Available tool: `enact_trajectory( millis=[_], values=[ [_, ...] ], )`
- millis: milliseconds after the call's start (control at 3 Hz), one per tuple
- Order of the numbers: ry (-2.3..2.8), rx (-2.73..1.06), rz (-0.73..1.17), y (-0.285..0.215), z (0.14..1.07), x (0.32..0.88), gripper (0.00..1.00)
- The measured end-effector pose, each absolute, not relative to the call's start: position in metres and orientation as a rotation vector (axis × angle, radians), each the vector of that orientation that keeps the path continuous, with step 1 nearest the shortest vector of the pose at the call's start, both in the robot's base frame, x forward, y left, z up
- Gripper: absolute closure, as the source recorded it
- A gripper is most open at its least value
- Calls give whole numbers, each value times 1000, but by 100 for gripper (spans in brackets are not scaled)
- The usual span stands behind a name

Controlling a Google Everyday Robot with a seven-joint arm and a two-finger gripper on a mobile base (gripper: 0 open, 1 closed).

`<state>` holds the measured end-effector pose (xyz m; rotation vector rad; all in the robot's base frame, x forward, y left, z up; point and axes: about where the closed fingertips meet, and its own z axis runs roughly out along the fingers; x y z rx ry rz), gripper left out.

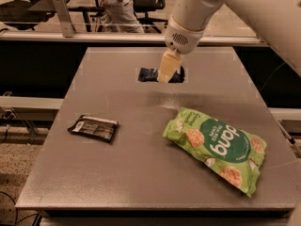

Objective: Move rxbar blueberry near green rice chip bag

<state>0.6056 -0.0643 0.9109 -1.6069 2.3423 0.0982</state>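
The rxbar blueberry (149, 74), a small dark navy wrapper, is held in my gripper above the far middle of the grey table (141, 173). My gripper (166, 72) hangs from the white arm gripping the bar and hides part of it. The green rice chip bag (216, 147) lies flat at the near right of the table, well apart from the bar and the gripper.
A flat black-brown packet with a pale label (93, 127) lies at the near left of the table. Beyond the table's far edge run a rail and office chairs (117, 13). The white arm (244, 8) crosses the upper right.
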Motion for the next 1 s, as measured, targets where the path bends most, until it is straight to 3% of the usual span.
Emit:
enact_trajectory(
  millis=[333,1000],
  values=[
    [2392,-1564,92,-74,909,588,83],
    [2445,-1532,106,-82,901,572,36]
  ],
)
